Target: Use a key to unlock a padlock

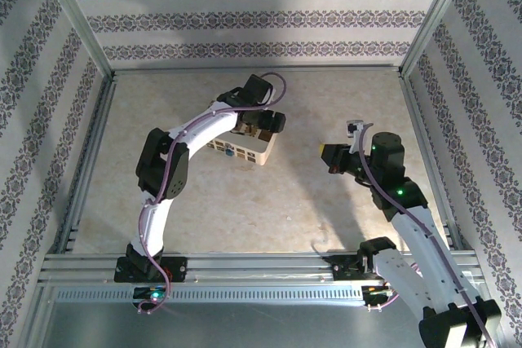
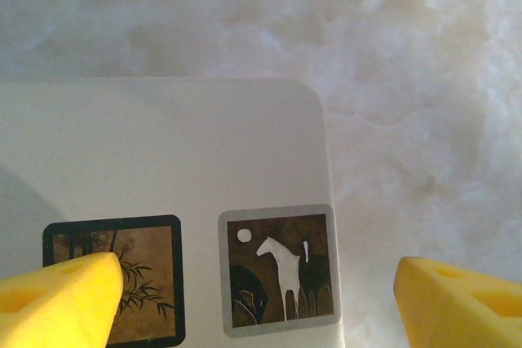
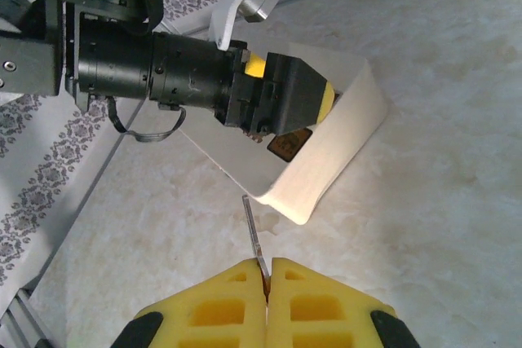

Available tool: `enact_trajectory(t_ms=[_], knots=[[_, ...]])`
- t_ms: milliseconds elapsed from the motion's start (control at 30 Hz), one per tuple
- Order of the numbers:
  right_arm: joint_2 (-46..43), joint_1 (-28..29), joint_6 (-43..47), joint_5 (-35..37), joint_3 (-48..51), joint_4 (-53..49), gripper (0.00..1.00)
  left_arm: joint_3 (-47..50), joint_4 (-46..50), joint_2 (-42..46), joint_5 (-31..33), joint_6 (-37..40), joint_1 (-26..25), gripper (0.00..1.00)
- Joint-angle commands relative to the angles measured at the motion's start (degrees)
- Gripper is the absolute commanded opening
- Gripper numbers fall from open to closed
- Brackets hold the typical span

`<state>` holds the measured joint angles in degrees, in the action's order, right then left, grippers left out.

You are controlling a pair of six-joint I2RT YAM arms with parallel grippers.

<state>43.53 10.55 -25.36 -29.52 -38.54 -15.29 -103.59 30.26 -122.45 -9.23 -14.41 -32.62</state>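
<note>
Two arms are bolted at the near rail [image 1: 261, 266]: the left arm [image 1: 167, 169] and the right arm [image 1: 408, 209], each with one gripper. The right gripper [image 3: 267, 279] has its yellow jaws pressed together on one thin metal key [image 3: 254, 238]. The blade sticks out forward from between the pads, and its tip is just short of the near corner of the white box [image 3: 326, 160]. From above, this gripper [image 1: 329, 155] sits right of the box and apart from it, and the key is too small to make out there.

There is one box [image 1: 245, 148], near the middle of the pale marbled table [image 1: 245, 209]. The left gripper [image 1: 259, 128] hangs over it with its jaws wide apart. Its own camera shows the two yellow fingertips [image 2: 61, 299] apart over the box top. It also shows two picture tiles that the overhead view cannot resolve: a bamboo tile [image 2: 114, 279] and a horse tile [image 2: 279, 270]. The right wrist camera shows the left gripper [image 3: 285, 99] side-on above the box.

Patterned walls [image 1: 253, 18] close the far side.
</note>
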Motion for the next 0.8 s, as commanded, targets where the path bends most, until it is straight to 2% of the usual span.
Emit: enact_trajectory(t_ms=[0, 267, 467, 633, 767], knots=[[-1.2, -1.2, -0.7, -2.2, 0.8, -0.6, 0.00, 1.9, 0.6, -0.2, -4.2, -3.4, -3.7, 0.86], [-2.5, -3.5, -1.1, -2.2, 2.8, -0.8, 0.00, -1.4, -0.8, -2.5, -8.7, -4.9, -6.6, 0.86], [-1.6, -3.9, -1.4, -3.1, 4.0, 0.2, 0.00, -6.5, 1.2, -2.7, -9.0, -3.3, -6.8, 0.86], [-0.2, -3.9, -2.4, -5.3, 4.7, 2.5, 0.00, -8.1, 1.9, 0.6, -9.3, -1.8, -6.1, 0.88], [1.4, -3.4, -3.7, -7.1, 5.3, 5.0, 0.00, -1.5, -1.8, 7.6, -9.5, -1.9, -4.1, 0.88]])
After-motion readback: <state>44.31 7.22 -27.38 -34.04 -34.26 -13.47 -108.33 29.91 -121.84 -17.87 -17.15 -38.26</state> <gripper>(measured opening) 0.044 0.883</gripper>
